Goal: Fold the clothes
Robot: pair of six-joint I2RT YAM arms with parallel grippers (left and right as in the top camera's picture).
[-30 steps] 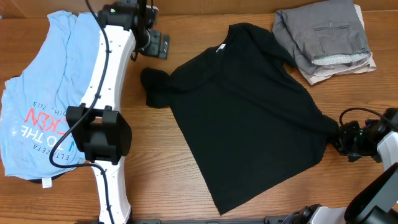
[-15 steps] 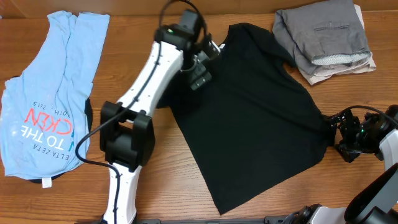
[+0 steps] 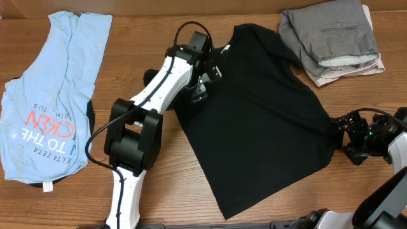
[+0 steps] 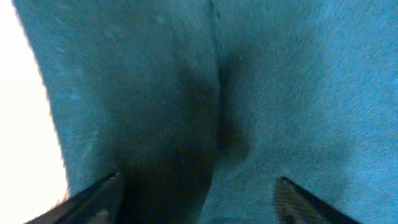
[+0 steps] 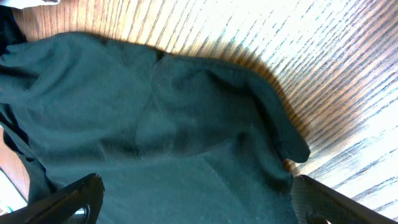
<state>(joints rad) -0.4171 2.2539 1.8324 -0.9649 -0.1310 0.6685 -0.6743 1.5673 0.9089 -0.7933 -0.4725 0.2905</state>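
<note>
The black T-shirt (image 3: 254,114) lies spread diagonally across the middle of the table, its white neck tag (image 3: 224,49) at the far edge. My left gripper (image 3: 203,83) hovers low over the shirt near its left shoulder, jaws apart. In the left wrist view, dark cloth (image 4: 280,93) fills the frame between my left gripper's (image 4: 198,186) fingers. My right gripper (image 3: 344,137) is open at the shirt's right hem corner. In the right wrist view, the hem corner lies loose on the wood between the right gripper's (image 5: 198,186) spread fingers. The light blue shirt (image 3: 51,95) with red-and-white lettering lies crumpled at far left.
Folded grey trousers (image 3: 334,38) sit at the back right corner. The left arm's white links (image 3: 137,127) stretch across the table between the blue shirt and the black one. Bare wood (image 3: 172,184) shows along the front.
My left arm swung right, from above the bare wood beside the blue shirt onto the black T-shirt's left shoulder, its jaws narrowing a little. My right gripper opened and let go of the right hem corner.
</note>
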